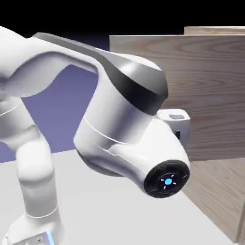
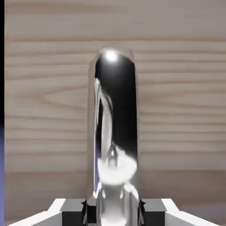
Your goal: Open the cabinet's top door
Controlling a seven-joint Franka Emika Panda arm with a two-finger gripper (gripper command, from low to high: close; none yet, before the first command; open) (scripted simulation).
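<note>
Both fingertips of the end effector (image 2: 113,214) are closed on the smooth, probably slippery handle (image 2: 119,114), the best place for a pull. Swung out from the cabinet (image 1: 215,30), the door (image 1: 210,91) is likely stiff and fairly heavy.

Glossy, seemingly metal handle (image 2: 115,128); wood-grained, apparently matt door (image 2: 176,101).
</note>
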